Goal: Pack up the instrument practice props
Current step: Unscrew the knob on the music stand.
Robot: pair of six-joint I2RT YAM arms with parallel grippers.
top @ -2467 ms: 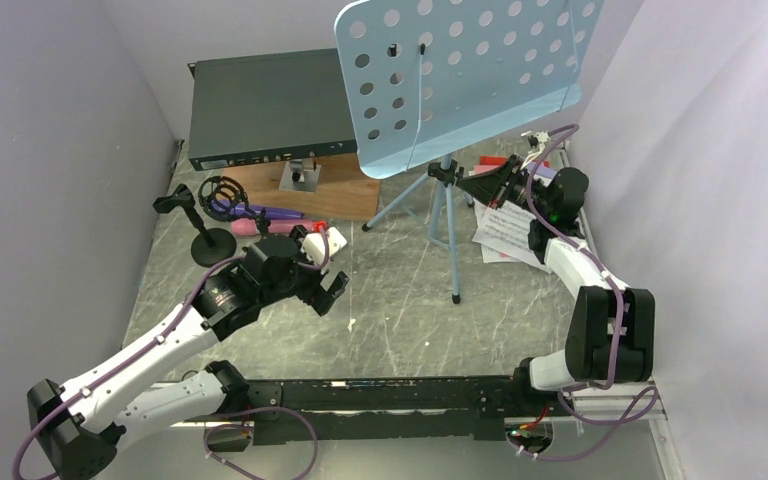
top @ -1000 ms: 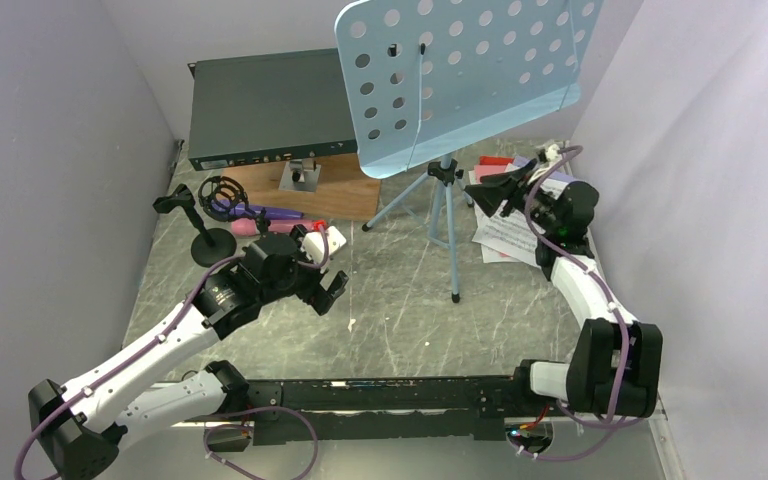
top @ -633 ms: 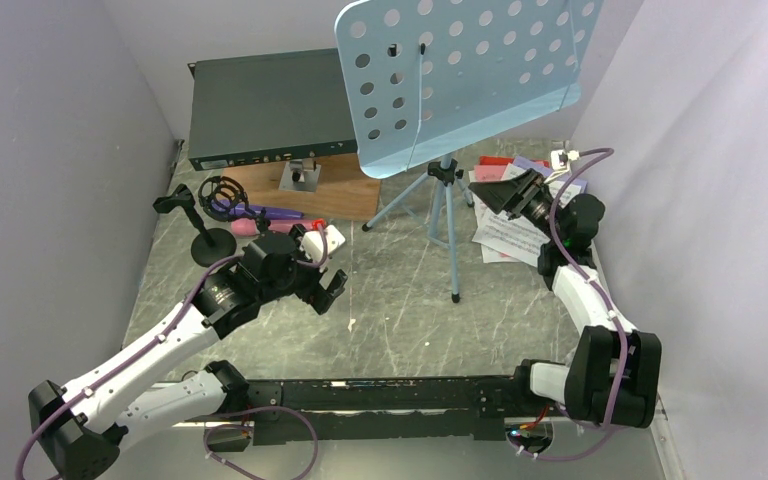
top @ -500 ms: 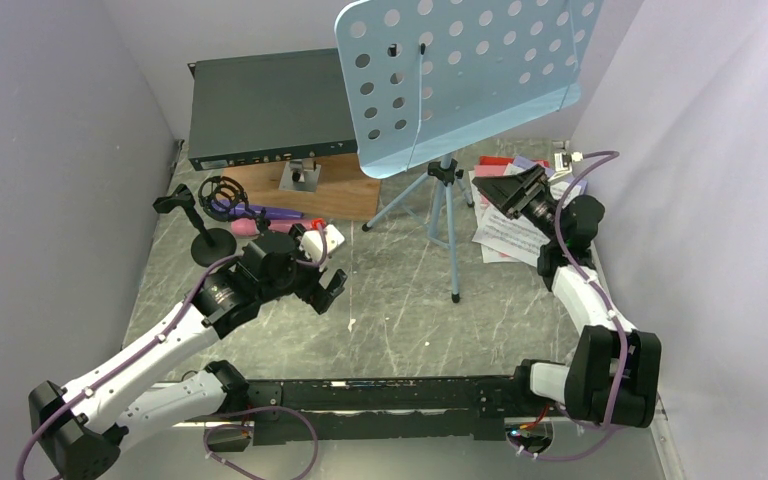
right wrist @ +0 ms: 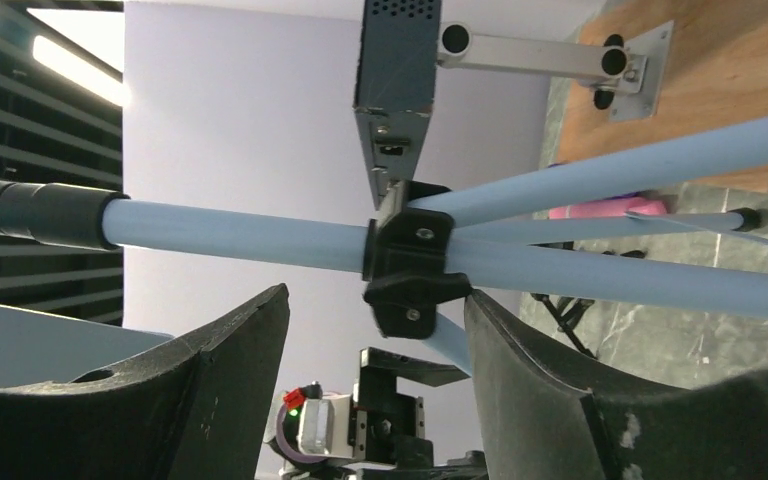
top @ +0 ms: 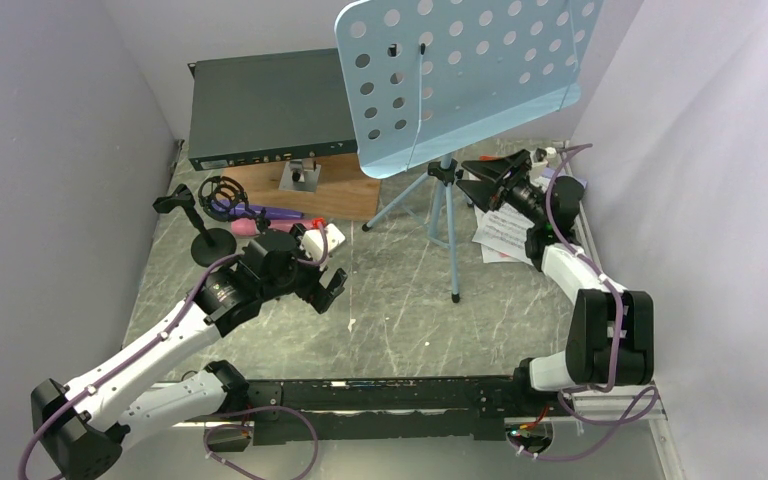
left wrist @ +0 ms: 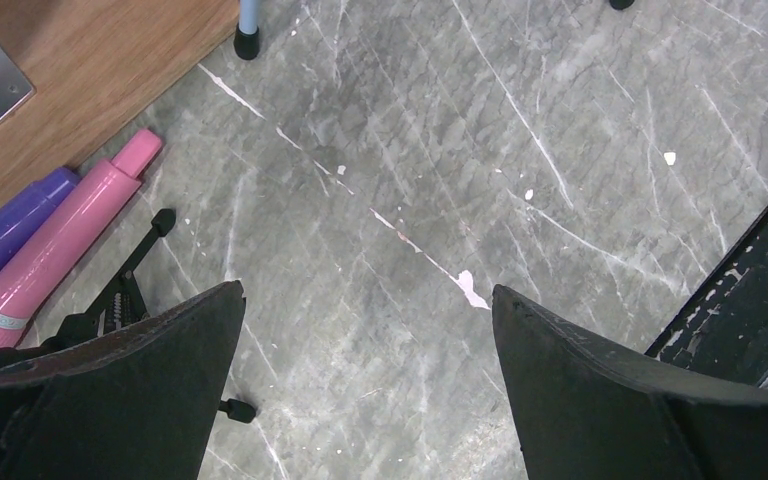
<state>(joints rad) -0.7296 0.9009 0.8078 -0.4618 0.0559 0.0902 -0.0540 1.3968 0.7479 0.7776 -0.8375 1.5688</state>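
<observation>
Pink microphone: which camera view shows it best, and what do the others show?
Left wrist: the pink microphone lies close and sharp beside the purple one. Top external shows it small and distant; right wrist shows only a pink sliver behind the tripod legs.

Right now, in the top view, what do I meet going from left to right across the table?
A round-base microphone holder → pink microphone → left tool → blue tripod legs → music sheets.
</observation>
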